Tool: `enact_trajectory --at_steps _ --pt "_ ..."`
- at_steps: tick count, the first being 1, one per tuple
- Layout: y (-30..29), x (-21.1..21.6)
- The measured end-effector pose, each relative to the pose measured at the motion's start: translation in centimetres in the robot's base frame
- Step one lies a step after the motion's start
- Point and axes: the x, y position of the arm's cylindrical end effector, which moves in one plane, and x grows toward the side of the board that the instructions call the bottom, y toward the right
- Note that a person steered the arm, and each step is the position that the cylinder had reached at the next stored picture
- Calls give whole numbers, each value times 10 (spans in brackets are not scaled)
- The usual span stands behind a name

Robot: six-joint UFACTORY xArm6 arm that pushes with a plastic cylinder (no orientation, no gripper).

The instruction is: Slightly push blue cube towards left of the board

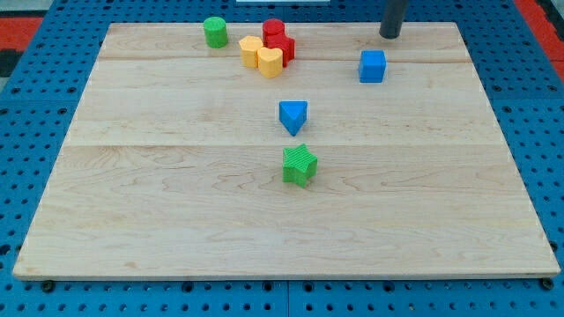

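Camera view: two blue blocks (373, 66), perhaps.

My tip (389, 36) ends a plain rod — dark grey, smooth, round.

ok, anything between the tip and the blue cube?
Nothing. In the camera view, only bare board separates my tip from the blue cube, which sits just below it and slightly toward the view's left.

dark rod upright at the view's top, my tip (390, 35) down on the surface
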Motion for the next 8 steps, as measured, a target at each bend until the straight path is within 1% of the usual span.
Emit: enact_trajectory --at_steps 3,7,8 --pt "0 80" --pt "-25 69" --pt "-30 45"
